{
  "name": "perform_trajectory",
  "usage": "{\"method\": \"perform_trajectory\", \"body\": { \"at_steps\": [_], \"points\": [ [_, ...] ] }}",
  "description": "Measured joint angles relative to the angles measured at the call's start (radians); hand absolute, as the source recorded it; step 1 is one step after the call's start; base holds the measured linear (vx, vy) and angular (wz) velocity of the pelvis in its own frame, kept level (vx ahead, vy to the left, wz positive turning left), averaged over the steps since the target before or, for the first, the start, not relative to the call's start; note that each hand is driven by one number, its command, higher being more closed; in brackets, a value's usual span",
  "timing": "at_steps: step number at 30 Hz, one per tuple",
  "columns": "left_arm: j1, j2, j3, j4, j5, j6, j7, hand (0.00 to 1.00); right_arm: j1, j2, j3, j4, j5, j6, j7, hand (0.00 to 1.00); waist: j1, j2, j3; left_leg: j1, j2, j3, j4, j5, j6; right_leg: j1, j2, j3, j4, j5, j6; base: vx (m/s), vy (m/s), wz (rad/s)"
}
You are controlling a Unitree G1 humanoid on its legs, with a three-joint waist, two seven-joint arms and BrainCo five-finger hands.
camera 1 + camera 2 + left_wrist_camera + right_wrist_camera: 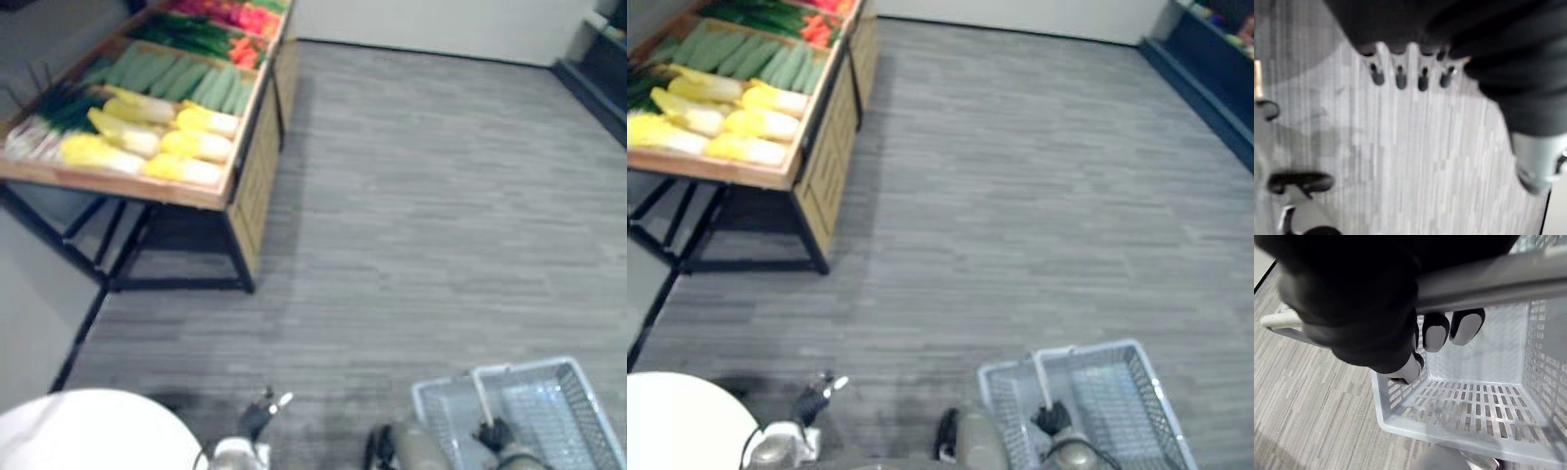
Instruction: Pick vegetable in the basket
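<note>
Veg: pale yellow-white cabbages (186, 145), long heads lying flat in the stand (250, 166) at 10 o'clock in the eye views, well apart from both hands. Long axes run approx 9-to-3. Behind them light-green cucumbers (176, 78), axes approx 1-to-7; green onions (49, 117) at the 9 o'clock end; red veg (235, 15) at the far end. Grey slotted basket (578, 392) at 5 o'clock, slotted floor in plain sight. R hand (1352, 308) curled round its handle (1488, 281). L hand (260, 416) at 6 o'clock, fingers (1400, 73) straight, holding nothing.
</note>
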Motion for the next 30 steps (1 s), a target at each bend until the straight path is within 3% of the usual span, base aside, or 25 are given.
{"method": "perform_trajectory", "body": {
  "at_steps": [1,2,3,4,5,6,7,8,9,10,11,12,14,16,17,19,21,22,23,24,25,26,27,29,30],
  "points": [
    [-0.011,0.004,0.001,0.000,0.014,0.003,-0.004,0.00,0.005,0.003,-0.008,0.003,0.017,0.000,-0.007,1.00,-0.003,-0.009,0.012,0.023,0.007,-0.010,0.007,-0.013,-0.029,0.001,-0.009,0.034,-0.126,0.069,0.009,0.31,-0.214,0.55],
    [-0.013,0.008,0.003,0.000,0.016,0.006,-0.007,0.00,0.004,0.008,-0.016,0.005,0.020,-0.001,-0.012,1.00,-0.007,-0.017,0.016,0.037,0.008,-0.013,0.013,-0.024,-0.048,0.003,-0.018,0.054,-0.163,0.090,0.016,0.43,-0.327,0.53],
    [-0.003,0.026,0.010,0.002,0.017,0.021,-0.009,0.00,0.006,0.027,-0.033,0.011,0.027,-0.006,-0.020,1.00,-0.011,-0.038,0.023,0.063,0.012,-0.013,0.035,-0.053,-0.097,0.011,-0.037,0.082,-0.188,0.093,0.022,0.44,-0.393,0.37],
    [-0.001,0.031,0.017,0.022,0.018,0.034,-0.010,0.00,0.001,0.033,-0.035,0.039,0.028,-0.020,-0.027,1.00,-0.013,-0.038,0.031,0.099,0.049,-0.013,0.054,-0.085,-0.139,0.009,-0.029,0.073,-0.109,0.183,0.005,0.43,-0.414,0.30],
    [-0.001,0.030,0.017,0.030,0.018,0.041,-0.012,0.00,0.000,0.034,-0.040,0.042,0.030,-0.023,-0.029,1.00,-0.013,-0.022,0.037,0.114,0.069,-0.010,0.058,-0.094,-0.148,-0.002,-0.013,0.068,-0.056,0.183,0.001,0.42,-0.402,0.08],
    [0.001,0.027,0.017,0.035,0.018,0.044,-0.018,0.00,0.000,0.031,-0.050,0.035,0.031,-0.037,-0.028,1.00,-0.013,0.013,0.027,0.126,0.114,0.003,0.048,-0.126,-0.118,-0.053,0.014,0.047,0.056,0.138,-0.053,0.34,-0.297,-0.01],
    [0.001,0.023,0.019,0.037,0.018,0.044,-0.018,0.00,0.001,0.026,-0.055,0.033,0.032,-0.040,-0.025,1.00,-0.013,0.032,0.018,0.127,0.131,0.007,0.046,-0.149,-0.102,-0.087,0.025,0.038,0.115,0.098,-0.070,0.44,-0.337,-0.19],
    [-0.007,0.013,0.034,0.054,0.017,0.045,-0.016,0.00,-0.028,0.018,-0.050,0.040,0.030,-0.033,-0.021,1.00,-0.003,0.050,0.025,0.103,0.158,0.006,0.137,-0.126,-0.120,-0.119,0.059,0.034,0.176,0.040,-0.084,0.46,-0.427,-0.72],
    [-0.006,-0.006,0.048,0.064,0.013,0.045,-0.008,0.00,-0.055,0.008,-0.034,0.051,0.026,-0.022,-0.015,1.00,0.023,0.057,0.030,-0.019,0.202,-0.013,0.396,-0.021,-0.056,-0.096,0.102,0.054,0.139,0.032,-0.093,0.49,-0.409,-0.89],
    [-0.002,-0.022,0.048,0.070,0.011,0.044,-0.004,0.00,-0.058,-0.002,-0.024,0.051,0.026,-0.021,-0.013,1.00,0.040,0.081,0.032,-0.088,0.232,-0.065,0.519,0.080,-0.018,-0.066,0.118,0.045,0.123,0.026,-0.095,0.58,-0.298,-0.66],
    [0.005,-0.045,0.036,0.077,0.008,0.034,-0.006,0.00,-0.048,-0.025,-0.018,0.049,0.022,-0.022,-0.001,1.00,0.030,0.076,0.054,-0.205,0.227,-0.184,0.766,0.126,-0.054,0.002,0.101,0.040,0.215,-0.073,-0.122,0.60,-0.101,-0.20],
    [0.003,-0.074,0.041,0.078,0.000,0.035,-0.007,0.00,-0.048,-0.038,-0.018,0.085,0.013,-0.016,0.004,1.00,0.040,0.100,0.085,-0.268,0.193,-0.245,0.891,0.067,-0.080,0.094,0.131,0.057,0.187,-0.118,-0.146,0.56,-0.063,-0.05],
    [0.010,-0.074,0.043,0.044,-0.004,0.015,-0.006,0.00,-0.044,-0.043,-0.032,0.109,0.003,-0.022,0.007,1.00,0.051,0.095,0.087,-0.341,0.105,-0.216,0.845,0.020,-0.074,0.184,0.133,0.071,0.127,-0.118,-0.158,0.36,-0.098,-0.22],
    [0.030,-0.080,0.057,0.037,-0.036,-0.007,-0.003,0.00,-0.036,-0.032,-0.036,0.117,-0.024,-0.033,0.014,1.00,0.058,0.089,0.090,-0.382,0.035,-0.019,0.489,0.018,-0.072,0.299,0.134,0.094,0.030,-0.122,-0.127,0.41,-0.101,-0.25],
    [0.033,-0.081,0.059,0.037,-0.042,-0.009,-0.002,0.00,-0.033,-0.032,-0.036,0.116,-0.025,-0.037,0.015,1.00,0.058,0.088,0.090,-0.381,0.031,0.004,0.437,0.027,-0.076,0.308,0.135,0.093,0.021,-0.123,-0.123,0.43,-0.062,0.00],
    [0.036,-0.084,0.074,0.038,-0.077,-0.005,0.003,0.00,-0.021,-0.019,-0.064,0.115,-0.057,-0.043,0.020,1.00,0.060,0.085,0.089,-0.374,0.006,0.169,0.111,0.134,-0.063,0.381,0.144,0.073,-0.014,-0.147,-0.107,0.46,-0.016,0.13],
    [0.037,-0.084,0.089,0.038,-0.082,0.005,0.004,0.00,-0.016,-0.018,-0.069,0.115,-0.061,-0.039,0.020,1.00,0.067,0.080,0.088,-0.366,0.003,0.212,0.043,0.169,-0.036,0.438,0.154,0.065,-0.010,-0.201,-0.092,0.61,0.051,0.17],
    [0.037,-0.080,0.113,0.036,-0.085,0.026,0.004,0.00,-0.015,-0.012,-0.067,0.116,-0.061,-0.031,0.021,1.00,0.080,0.050,0.076,-0.365,-0.004,0.217,0.070,0.208,0.022,0.458,0.136,0.063,0.000,-0.251,-0.078,0.53,0.086,0.11],
    [0.040,-0.071,0.118,0.035,-0.084,0.037,0.006,0.00,-0.013,-0.005,-0.060,0.118,-0.061,-0.027,0.022,1.00,0.087,0.024,0.057,-0.367,-0.011,0.236,0.096,0.214,0.047,0.459,0.116,0.060,0.004,-0.280,-0.059,0.55,0.097,0.08],
    [0.039,-0.044,0.123,0.035,-0.083,0.046,0.006,0.00,-0.011,0.007,-0.041,0.118,-0.057,-0.028,0.023,1.00,0.091,-0.033,0.024,-0.359,-0.033,0.261,0.133,0.207,0.085,0.432,0.071,0.038,0.106,-0.304,-0.014,0.61,0.065,0.07],
    [0.037,-0.036,0.139,0.040,-0.082,0.049,0.011,0.00,-0.046,0.003,-0.023,0.123,-0.049,-0.031,0.023,1.00,0.093,-0.044,0.029,-0.342,-0.051,0.247,0.144,0.172,0.143,0.305,0.007,0.016,0.421,-0.282,0.014,0.60,0.055,0.15],
    [0.037,-0.035,0.149,0.040,-0.080,0.053,0.015,0.00,-0.057,0.004,-0.022,0.123,-0.049,-0.035,0.024,1.00,0.087,-0.062,0.032,-0.331,-0.061,0.239,0.144,0.151,0.149,0.235,-0.033,0.011,0.565,-0.220,0.041,0.58,0.022,0.39],
    [0.036,-0.013,0.148,0.040,-0.079,0.060,0.025,0.00,-0.070,0.009,-0.021,0.123,-0.049,-0.037,0.029,1.00,0.080,-0.076,0.041,-0.305,-0.061,0.207,0.162,0.111,0.145,0.153,-0.086,0.007,0.757,-0.085,0.021,0.55,0.008,0.54],
    [0.048,-0.004,0.132,0.062,-0.077,0.069,0.042,0.00,-0.069,0.021,-0.021,0.122,-0.037,-0.039,0.028,1.00,0.082,-0.060,0.052,-0.232,-0.034,0.143,0.164,0.077,0.112,0.132,-0.086,-0.037,0.733,-0.134,-0.033,0.68,-0.011,0.72],
    [0.049,-0.003,0.133,0.061,-0.077,0.070,0.046,0.00,-0.067,0.021,-0.017,0.122,-0.020,-0.048,0.028,1.00,0.081,-0.039,0.063,-0.179,-0.008,0.100,0.139,0.063,0.091,0.134,-0.058,-0.067,0.589,-0.151,-0.024,0.54,-0.020,0.76]
  ]
}}
